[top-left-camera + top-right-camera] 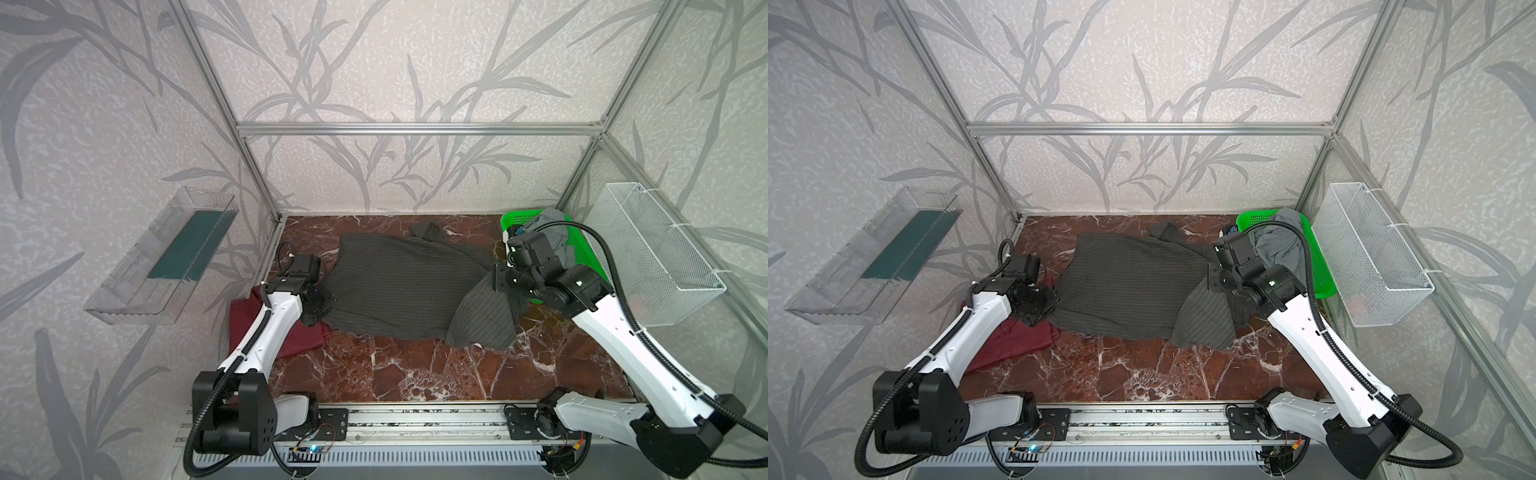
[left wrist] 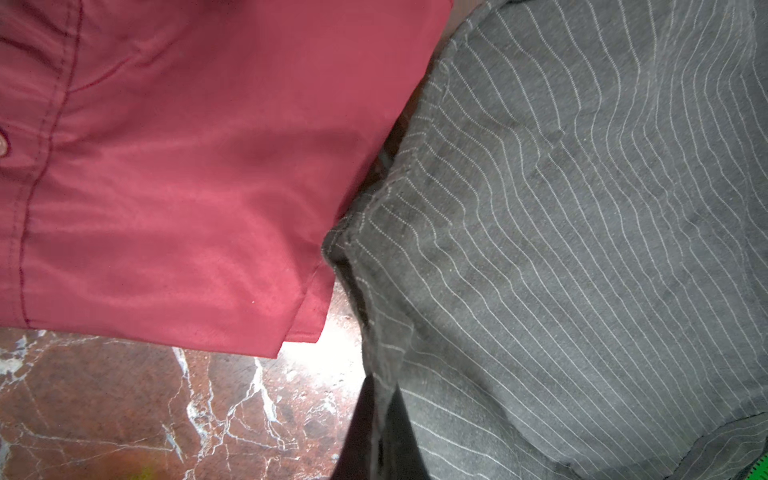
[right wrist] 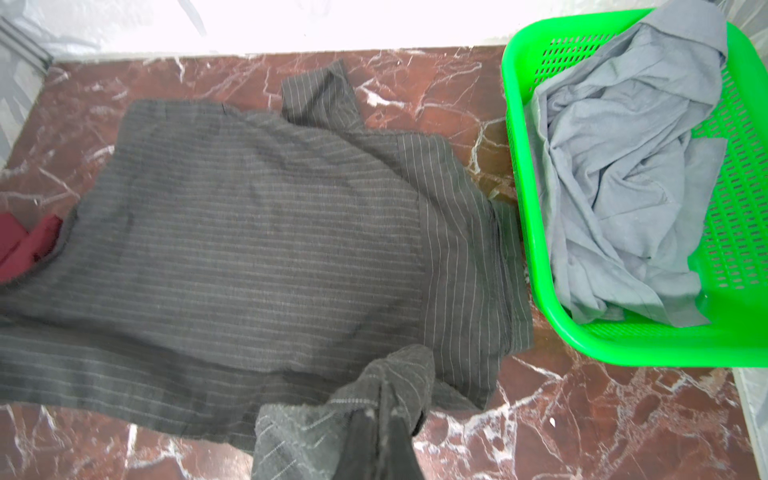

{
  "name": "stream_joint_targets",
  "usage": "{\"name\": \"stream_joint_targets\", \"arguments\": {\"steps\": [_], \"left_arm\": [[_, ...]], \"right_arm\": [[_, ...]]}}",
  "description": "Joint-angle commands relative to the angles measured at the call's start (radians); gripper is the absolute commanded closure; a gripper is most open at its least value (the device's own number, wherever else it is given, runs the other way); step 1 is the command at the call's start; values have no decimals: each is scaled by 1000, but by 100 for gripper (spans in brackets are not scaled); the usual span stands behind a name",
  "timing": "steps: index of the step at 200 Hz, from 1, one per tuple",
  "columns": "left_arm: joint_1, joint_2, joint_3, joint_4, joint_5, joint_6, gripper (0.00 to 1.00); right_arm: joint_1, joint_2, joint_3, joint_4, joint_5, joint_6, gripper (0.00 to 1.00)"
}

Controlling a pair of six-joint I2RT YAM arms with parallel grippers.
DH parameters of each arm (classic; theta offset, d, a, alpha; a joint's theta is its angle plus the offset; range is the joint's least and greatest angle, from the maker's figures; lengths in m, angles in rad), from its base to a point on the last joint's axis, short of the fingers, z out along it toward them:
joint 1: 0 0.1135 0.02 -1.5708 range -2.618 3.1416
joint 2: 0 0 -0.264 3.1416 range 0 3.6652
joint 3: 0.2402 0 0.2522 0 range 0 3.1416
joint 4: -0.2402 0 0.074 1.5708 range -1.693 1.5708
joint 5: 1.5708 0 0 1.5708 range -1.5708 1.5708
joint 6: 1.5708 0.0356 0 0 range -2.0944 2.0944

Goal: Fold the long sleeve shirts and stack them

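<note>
Pinching grey pinstriped shirt at both ends: left claw clamped on its side edge, right claw clamped on a bunched cloth fold raised off marble table. Spreading otherwise flat mid-table between both claws. Lying flat just beside left claw, right against that grey edge and partly under the arm: maroon shirt. Sitting near right claw: green basket holding crumpled pale grey cloth.

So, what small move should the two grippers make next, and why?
Probably draw the left gripper and right gripper slightly apart, to flatten the grey shirt: each is shut on an edge of it, and the right end lies bunched and folded over.
</note>
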Motion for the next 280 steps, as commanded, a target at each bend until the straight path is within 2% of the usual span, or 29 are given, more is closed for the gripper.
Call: {"name": "stream_joint_targets", "arguments": {"steps": [1, 60, 99, 150, 216, 235, 277, 280], "left_arm": [[9, 25, 47, -34, -11, -9, 100], [14, 139, 114, -38, -34, 22, 100], [16, 246, 190, -75, -31, 41, 100], [20, 334, 247, -92, -82, 59, 100], [30, 416, 319, -121, -91, 71, 76], [30, 403, 323, -127, -77, 70, 63], [32, 326, 313, -143, -71, 72, 55], [33, 319, 312, -144, -73, 73, 51]], "right_arm": [[-25, 42, 53, 58, -33, -20, 100], [-115, 135, 100, 148, -19, -45, 100], [-144, 186, 125, 220, -1, -59, 100], [-180, 281, 157, 289, -7, -85, 100], [-194, 395, 197, 348, -2, -121, 100], [-196, 447, 226, 340, -16, -126, 100], [-196, 596, 340, 260, -36, -127, 100], [-196, 604, 349, 253, -37, -125, 100]]}}
